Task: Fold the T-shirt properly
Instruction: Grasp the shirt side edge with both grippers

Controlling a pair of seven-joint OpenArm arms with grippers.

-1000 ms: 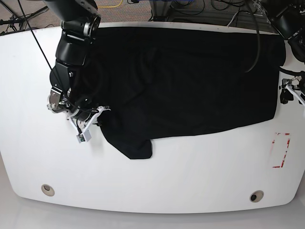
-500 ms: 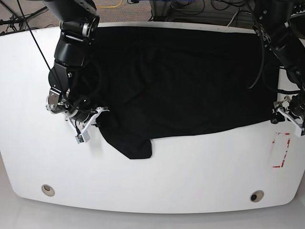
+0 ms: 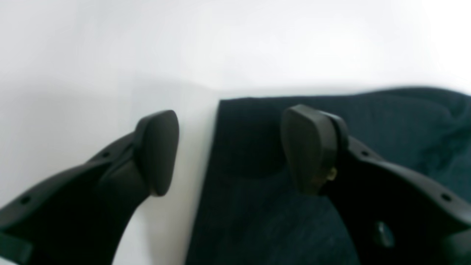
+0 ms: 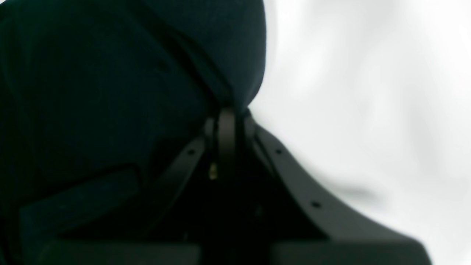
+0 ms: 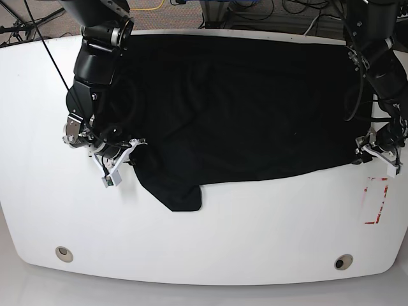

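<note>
The T-shirt (image 5: 242, 108) lies spread over the far half of the white desk (image 5: 255, 236), its top edge along the far edge and its body reaching from the far left corner almost to the right edge. Its near edge runs across the middle of the desk, and one rounded flap, probably a sleeve, hangs nearer than the rest, left of the middle.

The right hand (image 5: 131, 153) sits at the shirt's left side, just beside that flap. In the right wrist view its fingers (image 4: 226, 129) are pressed together on a fold of black cloth, which rises above them in a dark hump against the white desk. The grip looks firm, though the view is dark and blurred, so how much cloth is caught is hard to tell.

The left hand (image 5: 373, 148) is at the right edge of the desk, at the shirt's near right corner. In the left wrist view its fingers stand well apart: one pad (image 3: 158, 151) over bare desk, the other over the cloth, with the straight edge of the shirt running between them. Nothing is clamped there.

A red marking (image 5: 376, 201) lies on the desk near the right edge, just nearer than the left hand.
</note>
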